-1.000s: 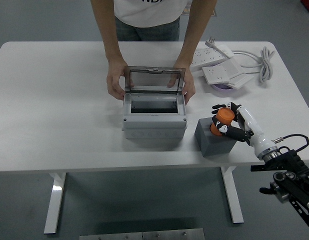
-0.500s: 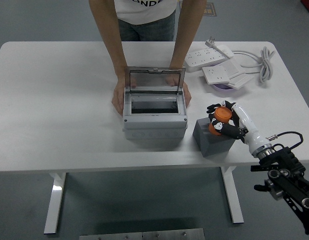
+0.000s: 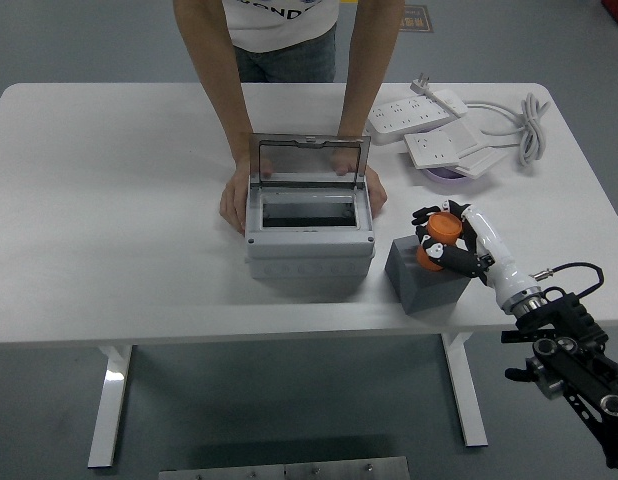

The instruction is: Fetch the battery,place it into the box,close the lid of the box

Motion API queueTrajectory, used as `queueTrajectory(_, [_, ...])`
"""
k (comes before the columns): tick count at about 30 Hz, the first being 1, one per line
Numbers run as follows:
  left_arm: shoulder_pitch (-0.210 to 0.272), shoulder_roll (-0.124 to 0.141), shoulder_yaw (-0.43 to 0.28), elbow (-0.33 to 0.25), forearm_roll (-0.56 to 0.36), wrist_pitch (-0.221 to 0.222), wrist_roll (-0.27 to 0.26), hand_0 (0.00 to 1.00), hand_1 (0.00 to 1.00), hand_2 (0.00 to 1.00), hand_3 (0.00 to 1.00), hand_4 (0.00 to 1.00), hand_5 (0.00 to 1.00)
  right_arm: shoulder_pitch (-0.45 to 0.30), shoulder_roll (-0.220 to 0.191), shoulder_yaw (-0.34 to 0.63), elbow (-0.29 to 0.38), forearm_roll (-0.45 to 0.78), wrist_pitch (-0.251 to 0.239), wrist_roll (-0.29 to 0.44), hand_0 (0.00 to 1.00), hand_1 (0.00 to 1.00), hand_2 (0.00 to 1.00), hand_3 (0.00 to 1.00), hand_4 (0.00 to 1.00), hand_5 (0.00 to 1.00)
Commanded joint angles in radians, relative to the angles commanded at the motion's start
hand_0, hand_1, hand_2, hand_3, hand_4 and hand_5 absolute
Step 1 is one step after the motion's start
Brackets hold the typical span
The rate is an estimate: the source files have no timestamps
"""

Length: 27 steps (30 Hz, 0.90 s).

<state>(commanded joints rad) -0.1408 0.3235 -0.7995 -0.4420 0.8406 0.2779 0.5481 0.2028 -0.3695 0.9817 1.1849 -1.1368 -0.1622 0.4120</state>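
**Desk:** What does the head view give you?

**Me:** My right hand [image 3: 447, 243] has its fingers wrapped around the orange battery [image 3: 438, 240], which is at the top of the grey block [image 3: 421, 275], just right of the box [image 3: 309, 232]. I can't tell whether it has lifted clear of the block. My left arm isn't in the picture.

**Desk:** And the box?

**Me:** Its clear lid [image 3: 309, 163] stands upright, and a person's hands [image 3: 234, 198] steady it from the far side. So I'd judge the fetch about done; carrying the battery over, dropping it in and shutting the lid all remain.
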Motion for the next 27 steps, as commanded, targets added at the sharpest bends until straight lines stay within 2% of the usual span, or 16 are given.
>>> queueTrajectory(22, [0.000, 0.001, -0.008, -0.002, 0.008, 0.008, 0.004, 0.616, 0.690, 0.592, 0.571, 0.590, 0.015, 0.020, 0.009, 0.045, 0.012, 0.005, -0.010, 0.003, 0.435, 0.503, 0.540, 0.593, 0.462, 0.002])
queueTrajectory(23, [0.000, 0.001, -0.008, -0.002, 0.008, 0.008, 0.004, 0.619, 0.690, 0.595, 0.570, 0.589, 0.015, 0.021, 0.010, 0.046, 0.014, 0.005, -0.010, 0.003, 0.414, 0.473, 0.509, 0.565, 0.478, 0.002])
queueTrajectory(27, [0.000, 0.001, -0.010, -0.003, 0.009, 0.010, 0.005, 0.619, 0.690, 0.595, 0.570, 0.589, 0.015, 0.025, 0.011, 0.056, 0.022, 0.004, -0.012, 0.004, 0.414, 0.473, 0.509, 0.565, 0.478, 0.002])
